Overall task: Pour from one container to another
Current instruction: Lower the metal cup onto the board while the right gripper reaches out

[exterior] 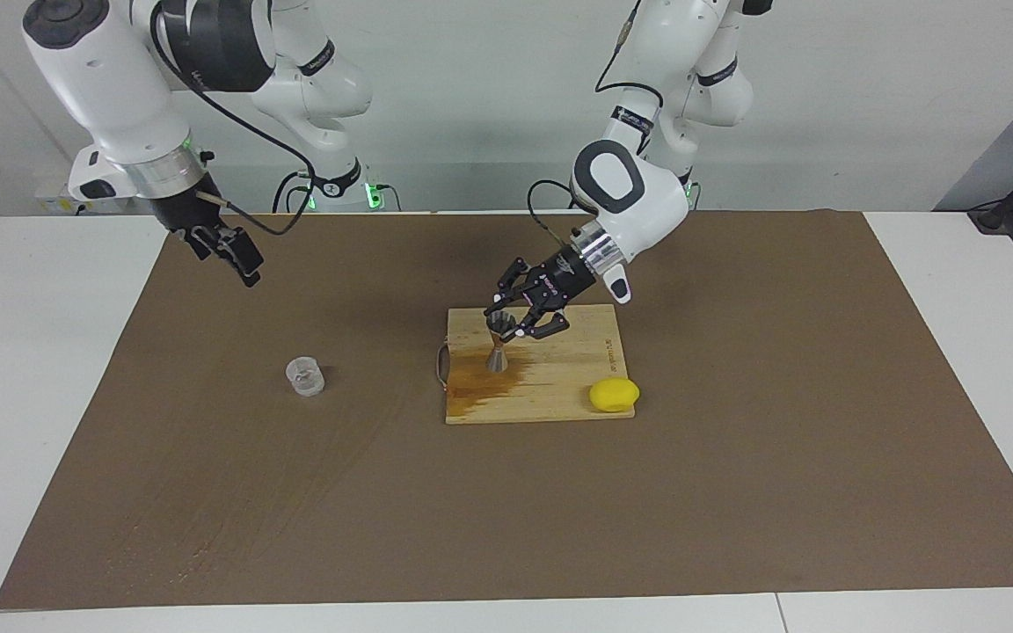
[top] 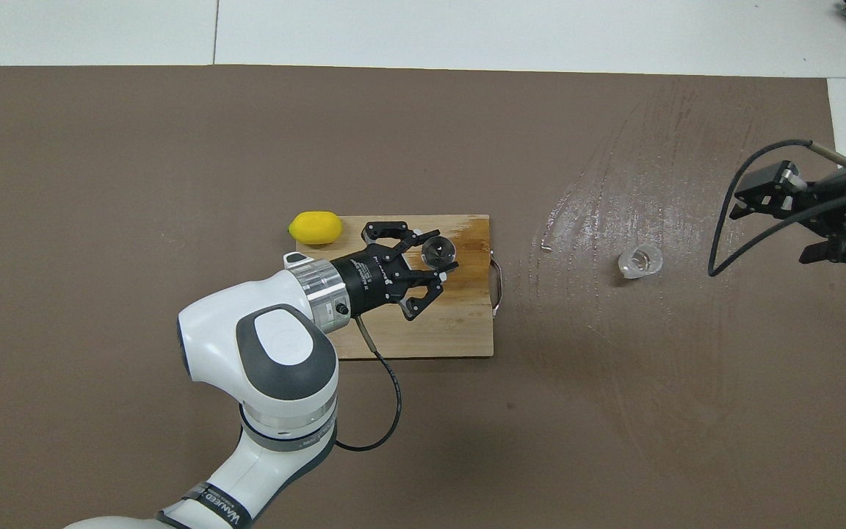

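The steel jigger (exterior: 499, 350) is upright over the stained part of the wooden cutting board (exterior: 559, 387), its foot well above the wood. My left gripper (exterior: 505, 327) is shut on its upper cone. From above, the jigger's round mouth (top: 438, 251) shows at the tip of the left gripper (top: 434, 258). The clear plastic cup (exterior: 304, 376) stands alone on the brown mat toward the right arm's end, seen from above as the cup (top: 640, 261). My right gripper (exterior: 241, 257) hangs open in the air, apart from the cup, over the mat's edge (top: 769, 226).
A yellow lemon (exterior: 614, 394) lies on the board's corner toward the left arm's end, also visible from above as the lemon (top: 315, 227). Wet streaks mark the brown mat (top: 614, 184) around the cup. White table borders the mat.
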Controlling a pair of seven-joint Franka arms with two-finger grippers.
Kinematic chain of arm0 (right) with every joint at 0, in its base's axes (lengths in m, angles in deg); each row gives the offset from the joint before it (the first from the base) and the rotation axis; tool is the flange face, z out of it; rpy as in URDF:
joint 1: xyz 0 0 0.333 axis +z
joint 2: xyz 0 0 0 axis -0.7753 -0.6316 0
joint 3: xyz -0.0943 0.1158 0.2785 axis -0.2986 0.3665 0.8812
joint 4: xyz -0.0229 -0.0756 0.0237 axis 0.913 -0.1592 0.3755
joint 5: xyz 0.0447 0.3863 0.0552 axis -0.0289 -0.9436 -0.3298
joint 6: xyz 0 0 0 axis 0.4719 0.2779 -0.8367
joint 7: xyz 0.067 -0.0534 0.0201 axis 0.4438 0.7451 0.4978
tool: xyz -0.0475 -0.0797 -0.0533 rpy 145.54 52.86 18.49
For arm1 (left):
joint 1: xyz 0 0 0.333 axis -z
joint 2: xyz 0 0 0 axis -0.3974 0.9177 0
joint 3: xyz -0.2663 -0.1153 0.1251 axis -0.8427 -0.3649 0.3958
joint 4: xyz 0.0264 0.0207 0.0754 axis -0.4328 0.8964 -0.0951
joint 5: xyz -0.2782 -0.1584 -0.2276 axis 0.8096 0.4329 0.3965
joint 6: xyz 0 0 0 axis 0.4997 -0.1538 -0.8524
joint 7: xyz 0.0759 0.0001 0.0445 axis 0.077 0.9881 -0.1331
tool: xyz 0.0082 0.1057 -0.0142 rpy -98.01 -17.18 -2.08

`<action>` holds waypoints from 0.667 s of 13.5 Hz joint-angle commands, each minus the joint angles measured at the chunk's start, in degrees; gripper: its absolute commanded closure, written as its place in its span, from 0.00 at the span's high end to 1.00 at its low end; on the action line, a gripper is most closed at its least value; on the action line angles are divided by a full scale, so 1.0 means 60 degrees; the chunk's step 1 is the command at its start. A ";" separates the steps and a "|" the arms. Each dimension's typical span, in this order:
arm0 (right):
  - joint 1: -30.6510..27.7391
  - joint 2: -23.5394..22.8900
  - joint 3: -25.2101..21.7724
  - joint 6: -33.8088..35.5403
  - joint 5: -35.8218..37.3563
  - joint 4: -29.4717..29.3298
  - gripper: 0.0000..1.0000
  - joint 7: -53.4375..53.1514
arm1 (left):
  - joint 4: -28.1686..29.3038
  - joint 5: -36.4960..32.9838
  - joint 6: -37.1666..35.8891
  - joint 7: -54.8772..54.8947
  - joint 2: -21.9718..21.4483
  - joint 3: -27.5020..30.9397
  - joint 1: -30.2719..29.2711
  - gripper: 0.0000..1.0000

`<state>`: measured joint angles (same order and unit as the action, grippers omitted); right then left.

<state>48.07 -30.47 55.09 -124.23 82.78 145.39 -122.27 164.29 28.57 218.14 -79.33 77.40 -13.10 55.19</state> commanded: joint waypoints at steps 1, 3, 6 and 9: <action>-0.0316 -0.0180 0.0084 -0.0746 -0.0951 0.0574 0.99 -0.2267 | -0.0755 0.0225 0.0380 0.0204 0.0718 0.0153 0.0388 0.00; -0.0490 -0.0675 0.0069 -0.0997 -0.1770 0.0680 0.99 -0.3473 | -0.1032 0.0239 0.0512 0.0204 0.1098 0.0153 0.0432 0.00; -0.1003 -0.1394 0.0069 -0.1450 -0.2665 0.1014 0.99 -0.3639 | -0.1371 0.0239 0.0688 0.0204 0.1480 0.0167 0.0681 0.00; -0.1414 -0.1616 0.0069 -0.2167 -0.3355 0.2009 1.00 -0.3260 | -0.1371 0.0225 0.0673 0.0204 0.1481 0.0196 0.0681 0.00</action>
<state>40.73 -40.82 54.99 -134.00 65.25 153.29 -142.94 157.27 28.58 220.83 -79.12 85.62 -12.95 58.02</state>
